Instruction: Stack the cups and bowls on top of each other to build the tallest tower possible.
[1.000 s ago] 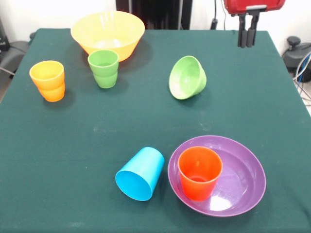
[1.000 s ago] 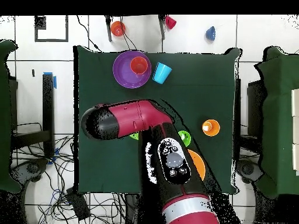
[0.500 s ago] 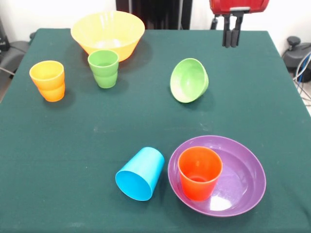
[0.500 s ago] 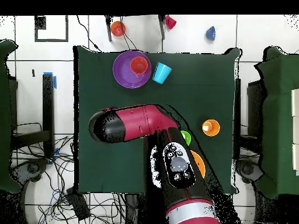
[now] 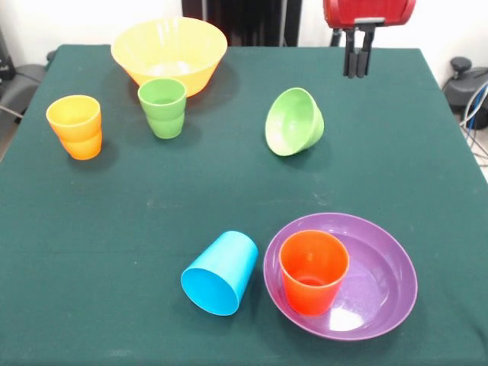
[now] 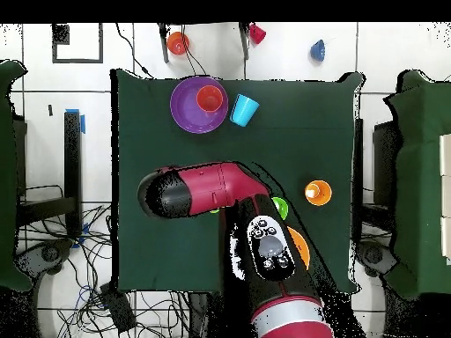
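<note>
While upright, orange cup [image 5: 313, 271] sits inside purple bowl [image 5: 381, 293], yellow bowl [image 5: 168, 52] empty

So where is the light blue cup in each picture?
Front view: the light blue cup lies tipped on its side near the bottom, just left of the purple bowl.
Overhead view: the light blue cup is near the top of the table, just right of the purple bowl.
Shared landmark: the purple bowl holding the orange cup, right beside it.
</note>
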Robot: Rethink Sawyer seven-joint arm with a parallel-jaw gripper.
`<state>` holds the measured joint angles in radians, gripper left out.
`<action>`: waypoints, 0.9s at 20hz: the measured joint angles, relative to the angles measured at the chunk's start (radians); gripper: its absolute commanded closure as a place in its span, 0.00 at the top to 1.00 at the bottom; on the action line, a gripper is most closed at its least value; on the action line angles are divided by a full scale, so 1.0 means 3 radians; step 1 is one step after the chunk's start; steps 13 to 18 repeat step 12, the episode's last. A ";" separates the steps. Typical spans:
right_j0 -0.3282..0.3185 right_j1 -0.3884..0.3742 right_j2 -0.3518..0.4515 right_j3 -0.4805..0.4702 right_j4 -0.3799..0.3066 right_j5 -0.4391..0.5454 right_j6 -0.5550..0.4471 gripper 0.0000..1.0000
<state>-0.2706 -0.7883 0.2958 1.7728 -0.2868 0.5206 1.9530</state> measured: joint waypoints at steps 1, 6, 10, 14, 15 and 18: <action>0.0000 0.0017 -0.0008 0.0000 0.0000 0.0000 0.0000 0.00; -0.0020 0.0135 -0.0039 0.0000 0.0001 0.0000 0.0000 0.00; -0.0025 0.0187 -0.0087 -0.0001 0.0000 0.0000 0.0000 0.00; -0.0025 0.0197 -0.0100 -0.0001 0.0001 -0.0003 0.0000 0.00; -0.0025 0.0197 -0.0100 -0.0001 0.0001 -0.0003 0.0000 0.00; -0.0025 0.0197 -0.0100 -0.0001 0.0001 -0.0003 0.0000 0.00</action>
